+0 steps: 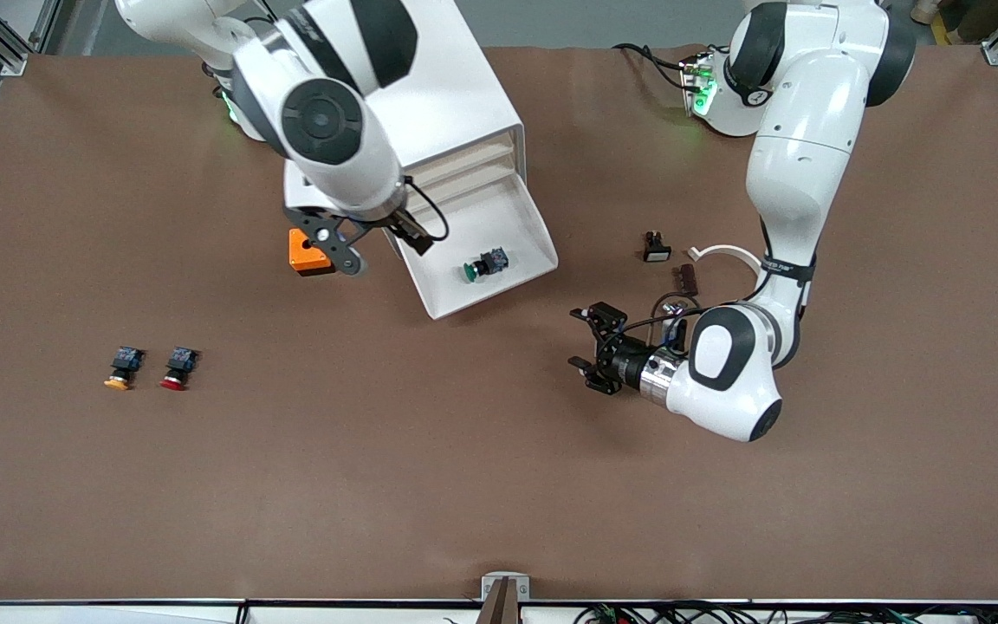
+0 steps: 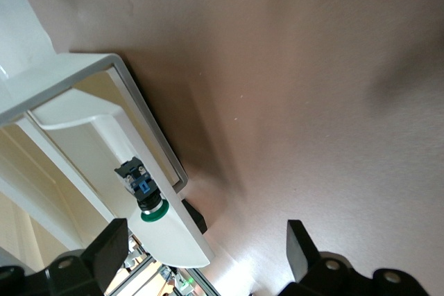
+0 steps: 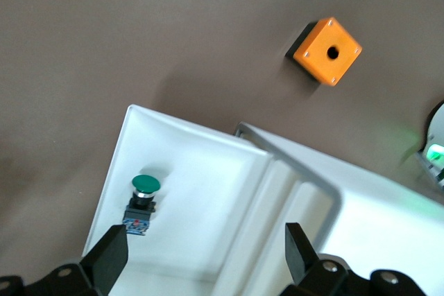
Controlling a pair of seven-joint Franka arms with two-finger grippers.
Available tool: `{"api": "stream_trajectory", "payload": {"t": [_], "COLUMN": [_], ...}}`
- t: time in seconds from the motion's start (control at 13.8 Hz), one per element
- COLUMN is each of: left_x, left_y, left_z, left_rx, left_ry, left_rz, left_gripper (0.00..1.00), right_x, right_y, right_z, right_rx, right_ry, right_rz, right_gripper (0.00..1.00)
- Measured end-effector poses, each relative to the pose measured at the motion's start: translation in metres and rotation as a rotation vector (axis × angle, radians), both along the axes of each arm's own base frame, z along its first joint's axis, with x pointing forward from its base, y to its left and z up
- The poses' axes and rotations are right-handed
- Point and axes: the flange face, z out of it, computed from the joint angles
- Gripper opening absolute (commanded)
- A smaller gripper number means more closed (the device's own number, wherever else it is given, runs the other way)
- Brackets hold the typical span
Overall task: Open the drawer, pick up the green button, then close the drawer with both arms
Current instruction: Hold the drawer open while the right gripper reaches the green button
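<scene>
Brown table (image 1: pixel 499 485) holds a white cabinet (image 1: pixel 464 95) with its lowest drawer (image 1: pixel 430 286) pulled out, so the button (image 1: pixel 485 263) inside lies exposed on its side. Right gripper (image 1: pixel 382 238) hangs over the drawer, fingers spread and empty, likely lining up to pick. Left gripper (image 1: pixel 590 342), also released, waits low near the drawer front. Orange box (image 1: pixel 308 253) sits beside the drawer.
</scene>
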Motion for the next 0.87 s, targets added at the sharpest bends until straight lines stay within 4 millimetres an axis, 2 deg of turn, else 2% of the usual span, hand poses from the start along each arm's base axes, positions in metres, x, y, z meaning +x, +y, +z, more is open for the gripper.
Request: {"api": "stream_trajectory", "payload": {"t": [0.22,0.36,0.51,0.87], "left_x": [0.008,0.013,0.018,0.021], "left_y": [0.016,0.027,0.038,0.053], "left_z": [0.009,0.014,0.018,0.036], "left_rx": [0.001,0.000,0.012,0.089], "left_ry": [-0.045,-0.078,-0.103,-0.191], "left_rz": [-0.004,-0.009,-0.014,-0.108], "left_gripper": [1.00,1.00,1.00,1.00], "right_x": [-0.027,-0.045,-0.050,-0.034], "right_y": [0.047,0.067,0.073,0.066], "right_z": [-0.047,-0.071,-0.088,-0.114], "right_rx": [-0.004,-0.011,-0.014,-0.008], "right_ry": [-0.047,-0.063,-0.043,-0.013], "right_rz": [-0.081,-0.124,-0.154,-0.255], "right_gripper": [1.00,1.00,1.00,1.00]}}
